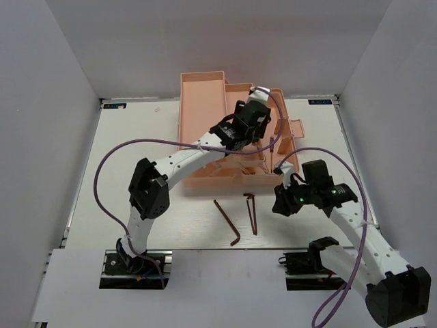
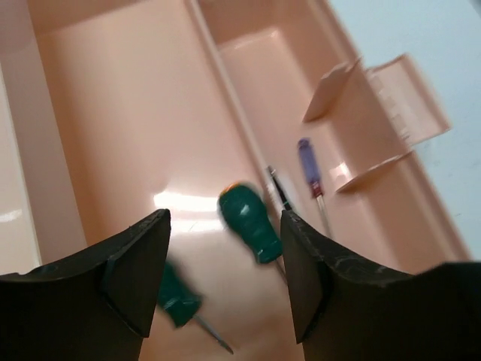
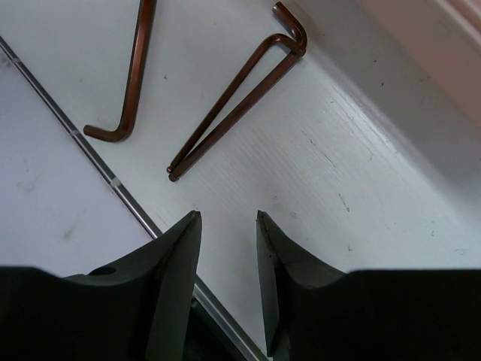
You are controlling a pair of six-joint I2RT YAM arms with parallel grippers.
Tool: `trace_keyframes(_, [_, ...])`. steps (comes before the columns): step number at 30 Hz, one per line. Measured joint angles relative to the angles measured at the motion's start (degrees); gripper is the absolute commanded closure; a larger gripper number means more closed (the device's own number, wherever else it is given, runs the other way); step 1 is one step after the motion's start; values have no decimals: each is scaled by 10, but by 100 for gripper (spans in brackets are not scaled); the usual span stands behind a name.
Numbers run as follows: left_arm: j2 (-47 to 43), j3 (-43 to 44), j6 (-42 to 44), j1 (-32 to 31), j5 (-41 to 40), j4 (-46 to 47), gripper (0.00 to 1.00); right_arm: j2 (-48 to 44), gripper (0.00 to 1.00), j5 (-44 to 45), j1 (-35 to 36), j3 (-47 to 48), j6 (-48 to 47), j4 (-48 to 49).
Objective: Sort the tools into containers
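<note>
From above we see the toolbox (image 1: 203, 89) at the desk's far edge, three hex keys (image 1: 227, 222) unsorted by its near edge. Only the left wrist shows the left end effector (image 2: 225, 278) wide open, empty, over green screwdrivers (image 2: 252, 222) in a tray (image 2: 113, 135). The right wrist shows the right end effector (image 3: 229, 252) slightly parted, empty, facing the keys, likely to grasp one.

bright, even light; left-wrist blur

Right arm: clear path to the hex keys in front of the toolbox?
Likely yes. The right tool is open and pointed at the hex keys, only bare table between them; the left arm is over the toolbox, out of the way.
</note>
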Motion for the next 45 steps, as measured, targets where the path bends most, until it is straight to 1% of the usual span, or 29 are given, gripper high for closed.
trace_keyframes(1, [3, 13, 2, 0, 3, -8, 29, 7, 64, 0, 0, 0, 2, 3])
trace_keyframes(3, [11, 52, 6, -1, 12, -17, 24, 27, 68, 1, 6, 0, 8, 14])
trace_keyframes(5, [12, 86, 11, -4, 14, -24, 24, 52, 72, 7, 16, -1, 14, 24])
trace_keyframes(7, [5, 103, 15, -9, 15, -22, 24, 79, 72, 17, 30, -1, 24, 36])
trace_keyframes(9, [-23, 81, 15, -18, 15, -20, 24, 101, 72, 32, 48, -1, 33, 49])
trace_keyframes(11, [-87, 6, 13, -31, 16, -24, 24, 115, 72, 51, 70, -1, 45, 64])
trace_keyframes(15, [-279, -195, -13, -66, 23, -38, 24, 130, 72, 91, 114, -1, 71, 104])
trace_keyframes(18, [-439, -326, -50, -87, 33, -57, 24, 152, 70, 125, 148, -9, 93, 141])
trace_keyframes(22, [-592, -464, -119, -95, 34, -104, 23, 201, 67, 168, 187, -16, 118, 169])
trace_keyframes(25, [-624, -535, -158, -99, 33, -131, 23, 237, 66, 194, 207, -14, 132, 180])
trace_keyframes(29, [-636, -607, -202, -108, 37, -172, 23, 274, 61, 221, 222, 2, 145, 181])
trace_keyframes(33, [-644, -622, -227, -112, 41, -181, 23, 288, 60, 230, 229, 19, 159, 185])
trace_keyframes(40, [-652, -655, -249, -122, 42, -155, 22, 311, 58, 234, 239, 24, 179, 193])
trace_keyframes(45, [-652, -680, -264, -128, 44, -139, 22, 325, 63, 256, 252, 28, 194, 208])
